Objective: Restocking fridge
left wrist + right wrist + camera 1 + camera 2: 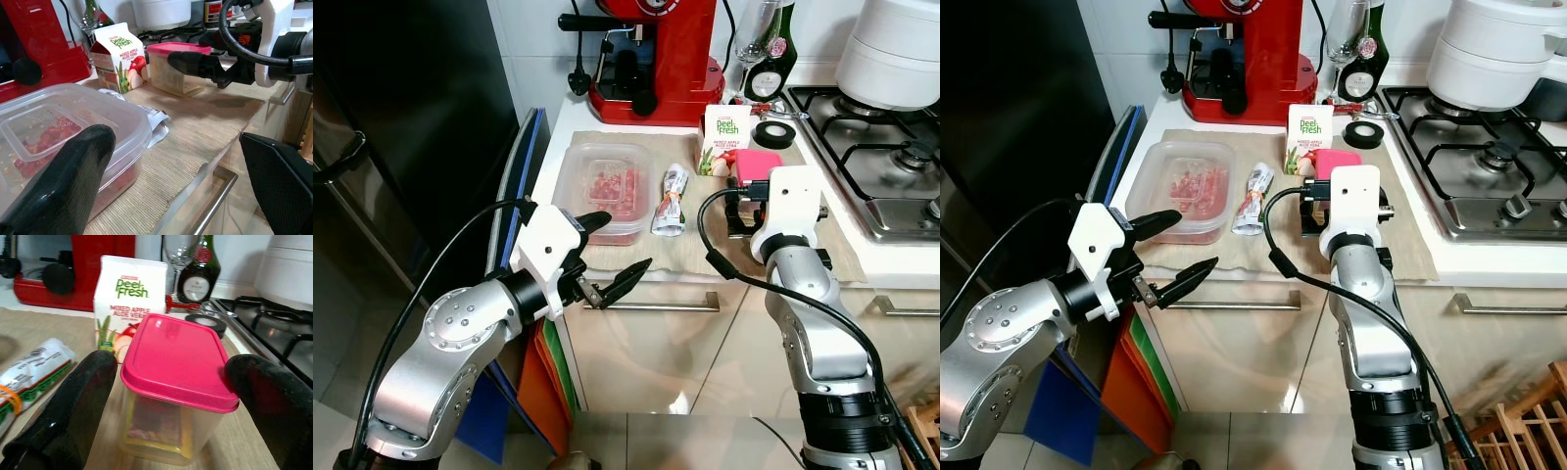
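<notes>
On the woven mat (705,245) a clear tub of red food (604,188) lies at the left. A rolled packet (671,199) lies beside it. Behind stands a Peel Fresh juice carton (725,139). A pink-lidded container (171,362) stands on the mat in front of the carton. My right gripper (171,401) is open, with one finger on each side of this container, close to its lid. My left gripper (626,241) is open at the counter's front edge, its upper finger (63,186) by the tub's near corner, with nothing held.
A red coffee machine (651,54), a wine glass (756,29) and a bottle (775,54) stand at the back. A black tape roll (773,133) lies near the gas hob (876,157), which carries a white pot (896,49). The black fridge (401,147) stands left. Coloured boards (514,206) lean beside the cabinet.
</notes>
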